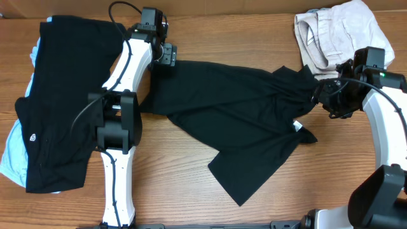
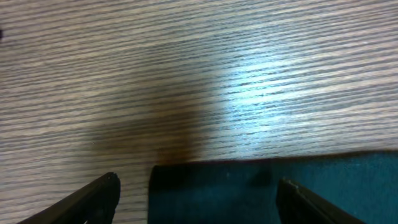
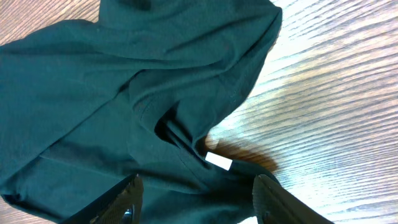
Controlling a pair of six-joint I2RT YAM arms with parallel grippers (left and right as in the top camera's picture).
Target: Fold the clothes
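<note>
A black T-shirt (image 1: 235, 114) lies crumpled across the middle of the table. My left gripper (image 1: 166, 56) hovers at its far left corner. In the left wrist view that gripper (image 2: 199, 199) is open, and the shirt's corner (image 2: 249, 186) lies flat between its wide-spread fingers. My right gripper (image 1: 323, 95) is at the shirt's bunched right end. In the right wrist view it (image 3: 199, 199) stands open, straddling gathered folds (image 3: 93, 93) near a small white tag (image 3: 218, 161).
A pile of black garments (image 1: 63, 95) sits at the left edge on a pale blue one (image 1: 13, 152). Beige trousers (image 1: 337, 35) lie bunched at the back right. Bare wood (image 1: 178, 178) shows in front of the shirt.
</note>
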